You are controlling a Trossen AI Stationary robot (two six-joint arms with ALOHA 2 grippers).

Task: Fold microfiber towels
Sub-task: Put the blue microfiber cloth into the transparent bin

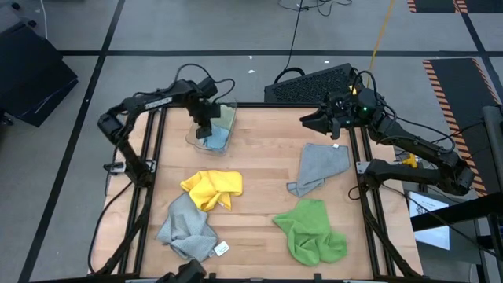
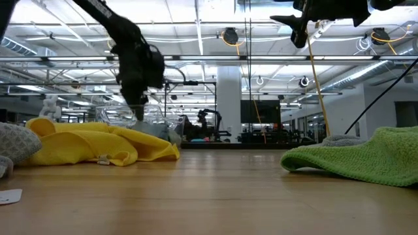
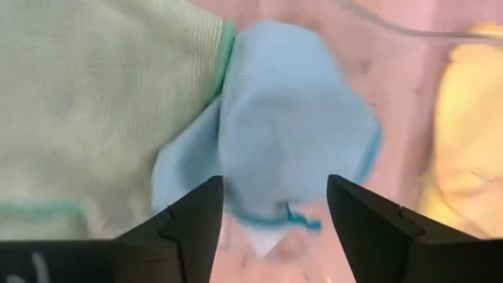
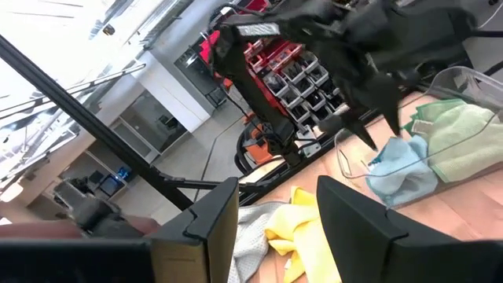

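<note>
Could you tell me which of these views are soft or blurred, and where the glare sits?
Left wrist view: the light blue towel and pale green towel look soft, the left gripper fingers crisper. Low view: ceiling lights glare in the background, and the yellow towel is sharper than the near tabletop. Right wrist view: the left arm is smeared. High view: even light, faint shadows.

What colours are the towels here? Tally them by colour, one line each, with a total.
Yellow towel: 1
Light blue towel: 1
Bright green towel: 1
Pale green towel: 1
Grey towels, one near the front left and one on the right: 2
Total: 6
</note>
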